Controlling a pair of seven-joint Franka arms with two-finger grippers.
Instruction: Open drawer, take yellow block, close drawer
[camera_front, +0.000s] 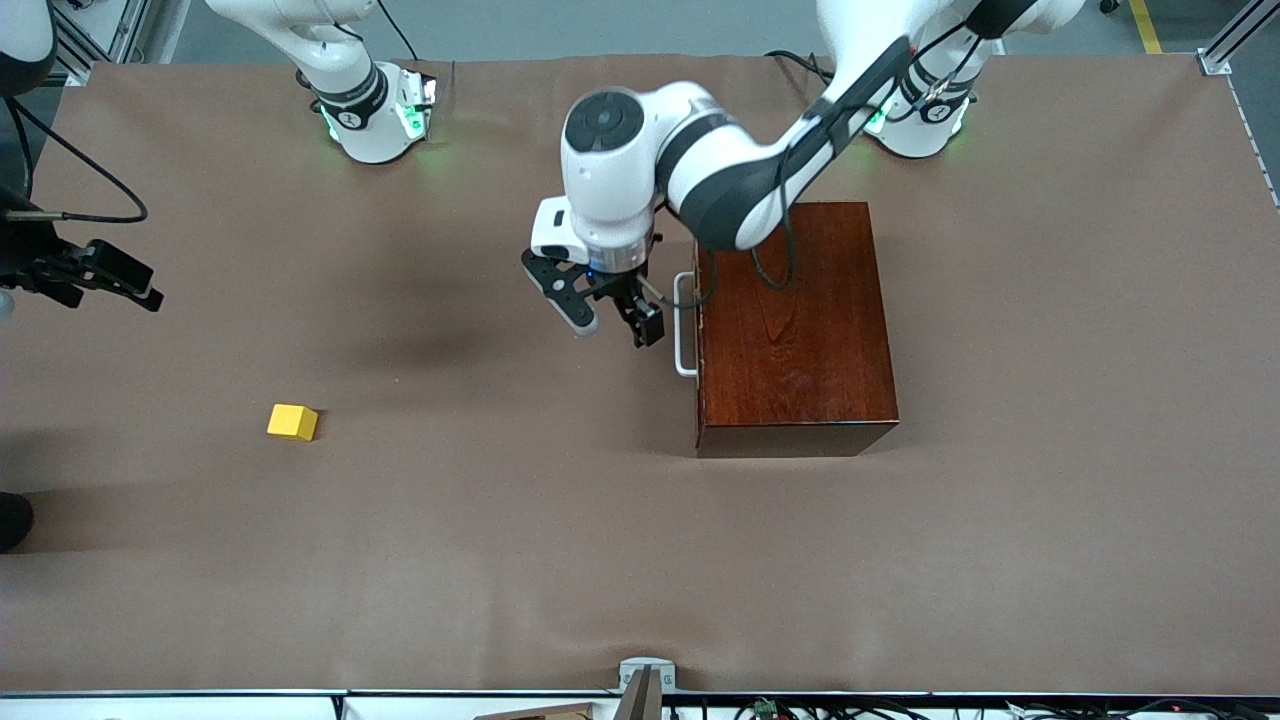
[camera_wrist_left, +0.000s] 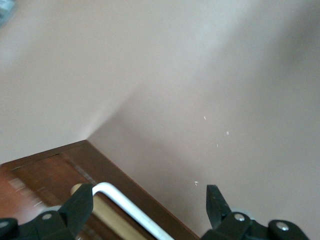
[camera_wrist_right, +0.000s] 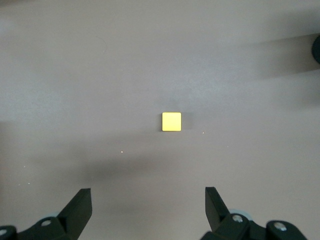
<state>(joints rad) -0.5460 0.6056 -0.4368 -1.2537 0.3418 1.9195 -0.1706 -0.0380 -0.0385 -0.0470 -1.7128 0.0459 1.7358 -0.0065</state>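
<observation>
Front view: yellow block (camera_front: 292, 422) lies well apart from left hand (camera_front: 612, 318).

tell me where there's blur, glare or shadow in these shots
Front view: sharp; soft shadows lie on the brown table cover, and the glossy wooden box shows a faint sheen. Left wrist view: the box corner and white handle look smeared, with the open left gripper beside them. Right wrist view: the yellow block is crisp; a broad shadow band crosses the cloth near the open right gripper.
</observation>
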